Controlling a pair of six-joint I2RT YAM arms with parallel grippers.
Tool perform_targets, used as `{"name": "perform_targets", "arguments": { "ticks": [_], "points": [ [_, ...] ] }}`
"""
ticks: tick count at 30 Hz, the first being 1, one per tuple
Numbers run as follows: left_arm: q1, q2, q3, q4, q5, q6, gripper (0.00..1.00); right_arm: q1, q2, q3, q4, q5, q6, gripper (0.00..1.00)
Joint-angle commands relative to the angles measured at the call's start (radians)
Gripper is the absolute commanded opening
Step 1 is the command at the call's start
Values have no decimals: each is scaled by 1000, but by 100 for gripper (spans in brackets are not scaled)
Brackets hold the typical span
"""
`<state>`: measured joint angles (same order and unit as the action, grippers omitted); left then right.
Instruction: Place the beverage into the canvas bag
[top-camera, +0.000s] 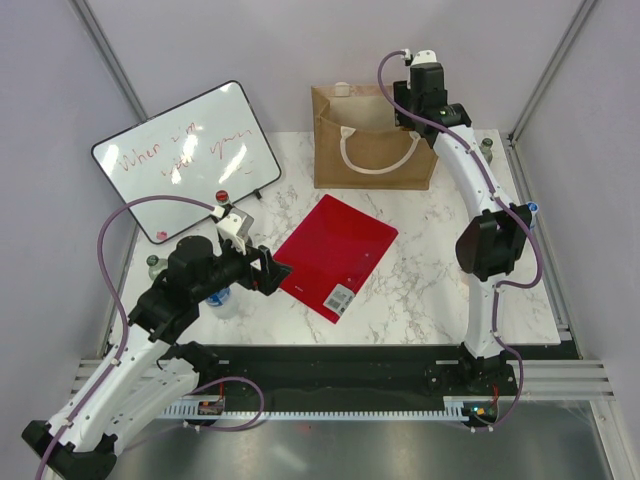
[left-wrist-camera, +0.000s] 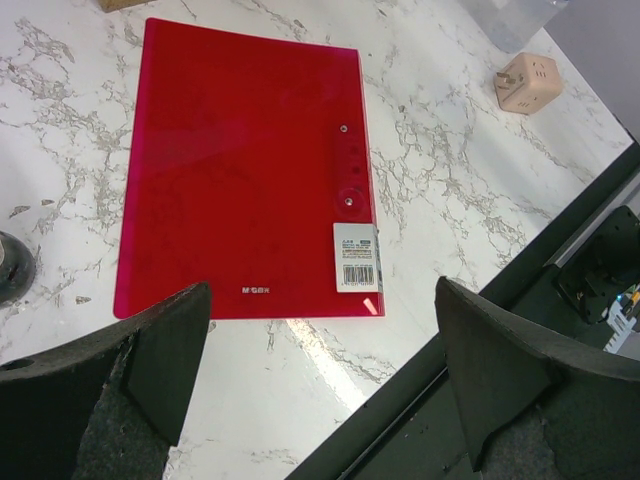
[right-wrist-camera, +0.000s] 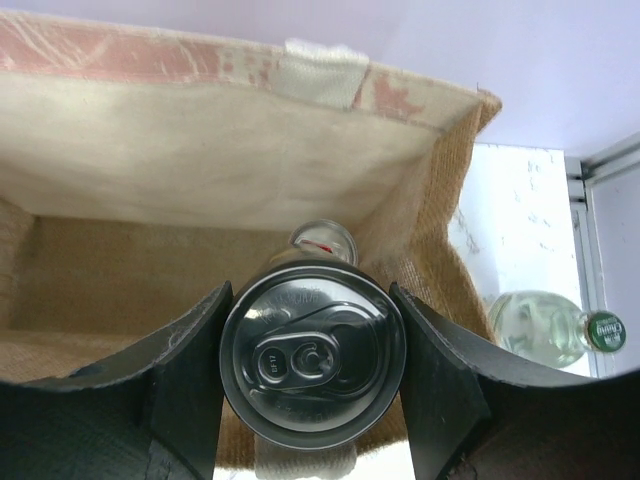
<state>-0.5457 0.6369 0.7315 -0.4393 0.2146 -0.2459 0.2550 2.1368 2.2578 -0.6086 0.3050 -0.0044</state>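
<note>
Light: bright, even and diffuse, from overhead; shadows faint and soft-edged.
Glare: one white patch on the white grey-veined marble counter (left-wrist-camera: 325, 350) near its front edge, just beside the translucent red plastic folder (left-wrist-camera: 240, 170).
Sheen: soft highlights on the silver pull-tab beverage can (right-wrist-camera: 312, 355).
Shade: floor of the tan woven canvas bag (right-wrist-camera: 120, 270) dimmer than its pale inner wall.
Focus: fingers of the left gripper (left-wrist-camera: 320, 288) and right gripper (right-wrist-camera: 310, 290) blurred, close to the lens; print on the white barcode label (left-wrist-camera: 355, 255) unreadable.

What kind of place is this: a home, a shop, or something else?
Probably a lab robot test cell: left arm and right arm on a marble-look table, plain walls on metal framing, a whiteboard.
</note>
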Motion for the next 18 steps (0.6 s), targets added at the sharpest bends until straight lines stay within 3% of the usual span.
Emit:
{"name": "perform_targets", "arguments": {
  "ticks": [1,18],
  "points": [
    [-2,3,0,27,3,17,100,-3,-31,62,204,-21,-16,0],
    [-2,27,2,27,-4,20,100,-31,115,63,346,-76,-32,0]
  ]
}}
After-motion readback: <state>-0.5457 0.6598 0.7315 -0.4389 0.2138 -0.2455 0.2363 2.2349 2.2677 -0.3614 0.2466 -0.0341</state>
